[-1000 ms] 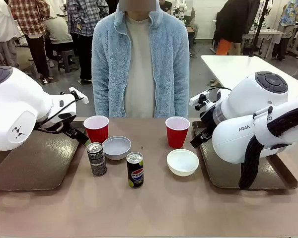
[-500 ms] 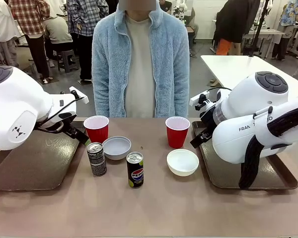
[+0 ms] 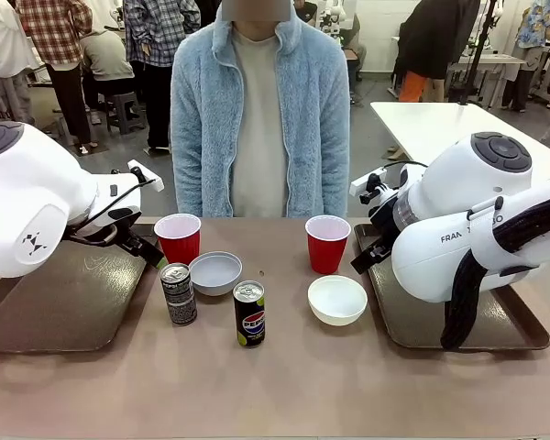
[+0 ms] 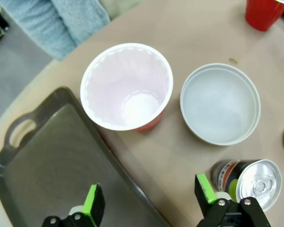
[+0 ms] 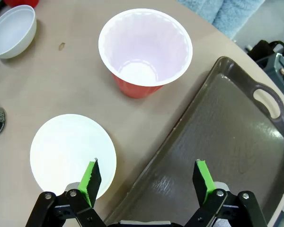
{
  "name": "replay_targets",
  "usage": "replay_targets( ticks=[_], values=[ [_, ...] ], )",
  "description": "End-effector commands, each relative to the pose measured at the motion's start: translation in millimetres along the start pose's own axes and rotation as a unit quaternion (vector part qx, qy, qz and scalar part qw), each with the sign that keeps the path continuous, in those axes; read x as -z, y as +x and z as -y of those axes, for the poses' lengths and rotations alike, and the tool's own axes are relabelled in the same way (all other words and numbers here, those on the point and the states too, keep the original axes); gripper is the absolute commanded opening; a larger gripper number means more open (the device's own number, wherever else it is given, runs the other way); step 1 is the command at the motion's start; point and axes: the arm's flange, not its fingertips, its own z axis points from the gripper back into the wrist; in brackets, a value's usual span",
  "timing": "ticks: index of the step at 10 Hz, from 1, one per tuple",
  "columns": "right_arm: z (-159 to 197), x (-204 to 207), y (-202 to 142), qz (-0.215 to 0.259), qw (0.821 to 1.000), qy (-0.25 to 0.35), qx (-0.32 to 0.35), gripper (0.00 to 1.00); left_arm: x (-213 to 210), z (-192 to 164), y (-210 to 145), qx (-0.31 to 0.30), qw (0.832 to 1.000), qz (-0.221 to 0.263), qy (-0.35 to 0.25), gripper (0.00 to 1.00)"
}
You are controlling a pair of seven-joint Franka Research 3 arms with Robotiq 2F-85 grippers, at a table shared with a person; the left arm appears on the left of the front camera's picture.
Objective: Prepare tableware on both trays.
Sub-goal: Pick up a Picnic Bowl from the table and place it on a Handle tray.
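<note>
You see left gripper spread wide, empty, near a red cup, right gripper wide, empty, over a tray

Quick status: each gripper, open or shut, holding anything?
Left gripper: open, holding nothing.
Right gripper: open, holding nothing.

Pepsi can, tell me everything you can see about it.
The Pepsi can is slim and black, with a silvery top, a yellow-green band at its base and the round logo facing the camera. It stands upright on the bare table, between the left tray and the right tray, touching nothing.
</note>
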Motion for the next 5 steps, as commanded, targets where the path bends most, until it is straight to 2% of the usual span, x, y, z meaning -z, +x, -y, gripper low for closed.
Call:
replay_targets(
  ticks=[1,4,5],
  values=[
    [0,0,0,0.0,1.0,0.0,0.0,1.0,-2,0,1,0.0,1.0,0.002,0.001,1.0],
    [0,0,0,0.0,1.0,0.0,0.0,1.0,0,0,0,0.0,1.0,0.0,0.0,1.0],
    [-4,-15,2,-0.029,0.999,-0.037,0.017,1.0,-23,-5,3,0.011,1.0,-0.007,0.008,1.0]
  ],
)
